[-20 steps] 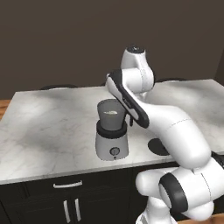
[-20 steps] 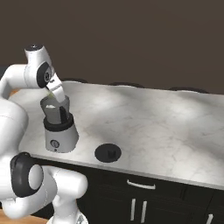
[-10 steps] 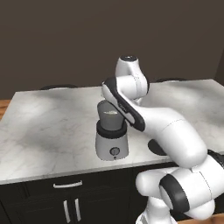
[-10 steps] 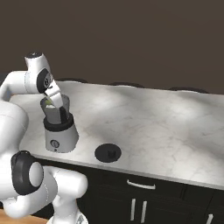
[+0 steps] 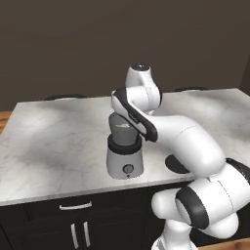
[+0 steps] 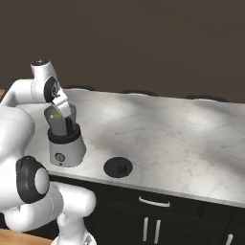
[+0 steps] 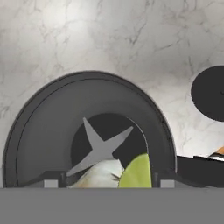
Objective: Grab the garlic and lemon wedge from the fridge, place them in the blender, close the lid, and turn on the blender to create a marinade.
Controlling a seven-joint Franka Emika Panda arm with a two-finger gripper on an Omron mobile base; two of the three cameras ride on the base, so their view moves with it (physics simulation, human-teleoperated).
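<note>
Lemon wedge [image 7: 136, 171] in blender [image 7: 43, 135] below hand [image 6: 61, 106]

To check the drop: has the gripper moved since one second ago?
Yes. In the right base view the gripper has come down toward the blender, now at its jar mouth.

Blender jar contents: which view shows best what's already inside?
The hand view: it looks straight down into the blender, showing the blade, the pale garlic and the yellow-green lemon wedge. The right base view gives a small green glimpse at the jar's mouth. In the left base view the arm covers the mouth.
</note>
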